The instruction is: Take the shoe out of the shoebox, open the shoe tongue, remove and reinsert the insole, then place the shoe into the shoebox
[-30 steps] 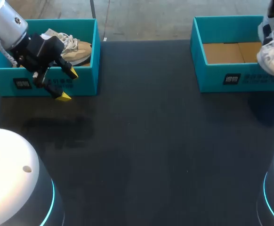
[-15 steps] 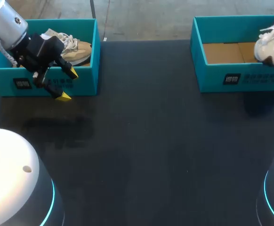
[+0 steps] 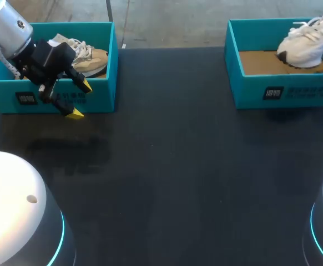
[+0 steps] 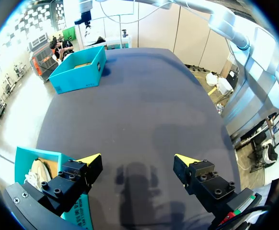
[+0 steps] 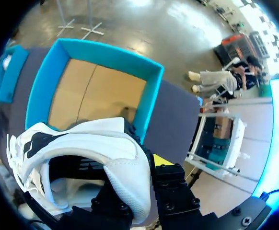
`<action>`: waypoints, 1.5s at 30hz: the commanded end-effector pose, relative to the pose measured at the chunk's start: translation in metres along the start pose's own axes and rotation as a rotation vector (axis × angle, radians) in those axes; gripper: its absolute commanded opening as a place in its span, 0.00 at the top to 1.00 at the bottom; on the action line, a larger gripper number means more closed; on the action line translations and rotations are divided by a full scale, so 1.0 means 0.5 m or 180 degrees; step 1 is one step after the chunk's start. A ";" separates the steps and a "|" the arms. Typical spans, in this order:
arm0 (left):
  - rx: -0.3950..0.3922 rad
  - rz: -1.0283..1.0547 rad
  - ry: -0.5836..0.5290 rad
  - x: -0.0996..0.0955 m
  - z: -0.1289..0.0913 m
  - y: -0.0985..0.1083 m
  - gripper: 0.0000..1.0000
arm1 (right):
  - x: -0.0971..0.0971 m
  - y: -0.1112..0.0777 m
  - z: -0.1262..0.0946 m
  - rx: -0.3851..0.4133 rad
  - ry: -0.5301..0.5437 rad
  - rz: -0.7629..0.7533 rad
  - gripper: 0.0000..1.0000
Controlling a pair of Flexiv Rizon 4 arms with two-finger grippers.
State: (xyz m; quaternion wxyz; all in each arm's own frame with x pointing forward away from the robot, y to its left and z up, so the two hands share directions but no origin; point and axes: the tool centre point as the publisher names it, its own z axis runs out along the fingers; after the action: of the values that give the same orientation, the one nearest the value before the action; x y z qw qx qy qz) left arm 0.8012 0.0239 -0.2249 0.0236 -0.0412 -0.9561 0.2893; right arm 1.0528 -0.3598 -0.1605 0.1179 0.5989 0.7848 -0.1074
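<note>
A white shoe (image 3: 303,47) hangs tilted over the right teal shoebox (image 3: 294,91), toe pointing left above the cardboard floor. In the right wrist view my right gripper (image 5: 146,165) is shut on the white shoe (image 5: 96,148) at its heel collar, over the right teal shoebox (image 5: 149,96); one finger is hidden inside the shoe. That gripper is out of the head view. My left gripper (image 3: 79,100) stands open in front of the left teal shoebox (image 3: 100,97), which holds a tan shoe (image 3: 92,58). Nothing lies between the left gripper (image 4: 138,160) fingers.
The black table (image 3: 172,166) stretches between the two boxes. The left box (image 4: 24,160) with the tan shoe sits just beside my left gripper's finger. Two white round bases (image 3: 11,205) stand at the near corners.
The white shoe has swung left from the view's right edge and turned, so it now hangs toe-left over the right box. The left arm has not moved.
</note>
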 end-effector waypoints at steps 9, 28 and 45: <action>-0.0005 0.0000 -0.0002 0.001 0.000 0.000 0.00 | 0.000 0.019 -0.009 0.0616 -0.0063 0.0983 1.00; -0.0005 0.0000 -0.0002 0.001 0.000 0.000 0.00 | 0.034 0.009 0.070 0.0072 -0.0190 0.1478 1.00; -0.0005 0.0000 -0.0002 0.001 0.000 0.000 0.00 | 0.074 0.020 0.130 0.0035 -0.0149 0.1470 1.00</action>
State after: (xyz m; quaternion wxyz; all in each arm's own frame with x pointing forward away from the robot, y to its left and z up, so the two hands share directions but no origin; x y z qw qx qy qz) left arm 0.8012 0.0238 -0.2249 0.0236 -0.0412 -0.9561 0.2893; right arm 1.0552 -0.3418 -0.2325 0.1546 0.7605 0.6230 -0.0983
